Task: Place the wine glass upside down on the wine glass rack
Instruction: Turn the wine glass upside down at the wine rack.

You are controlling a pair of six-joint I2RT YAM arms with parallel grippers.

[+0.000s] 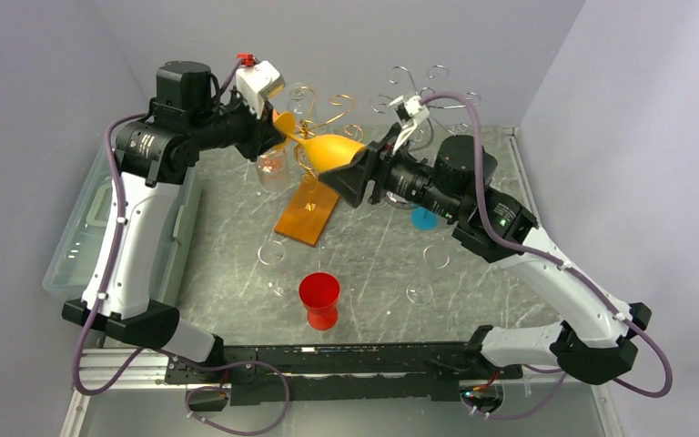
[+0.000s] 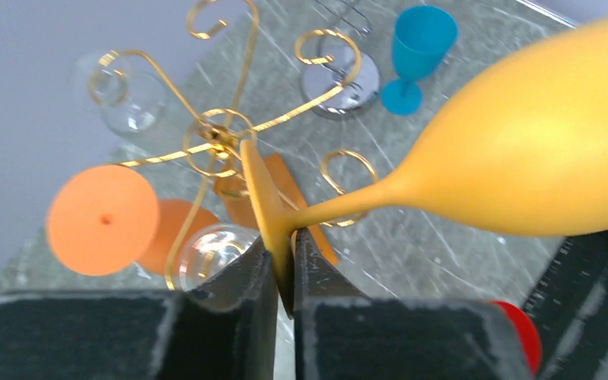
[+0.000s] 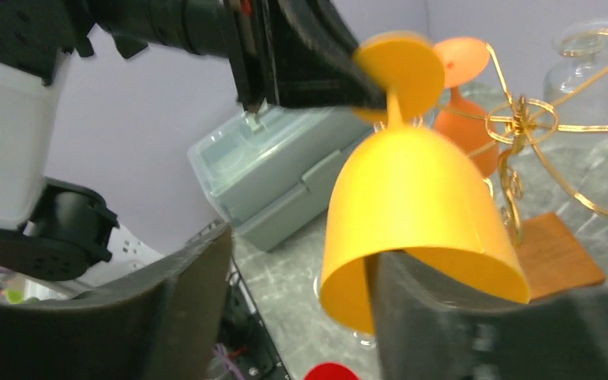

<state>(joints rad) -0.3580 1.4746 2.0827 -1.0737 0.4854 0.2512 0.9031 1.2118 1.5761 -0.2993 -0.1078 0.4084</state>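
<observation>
The yellow wine glass (image 1: 332, 150) hangs in the air beside the gold wire rack (image 1: 309, 109), stem roughly level. My left gripper (image 1: 268, 137) is shut on the edge of its round foot (image 2: 263, 198); the bowl (image 2: 538, 158) points away to the right. My right gripper (image 1: 346, 177) is open at the bowl's mouth. In the right wrist view, one finger (image 3: 443, 309) reaches into the bowl (image 3: 412, 190) and the other (image 3: 174, 301) stands well clear on the left. The rack's hooks (image 2: 222, 138) lie just behind the foot.
The rack stands on a wooden base (image 1: 308, 217); an orange glass (image 2: 103, 218) and a clear glass (image 2: 127, 95) hang upside down on it. A red glass (image 1: 319, 299), a blue glass (image 1: 423, 218), clear glasses (image 1: 435, 255), a silver rack (image 1: 419, 91) and a plastic box (image 1: 82, 237) are around.
</observation>
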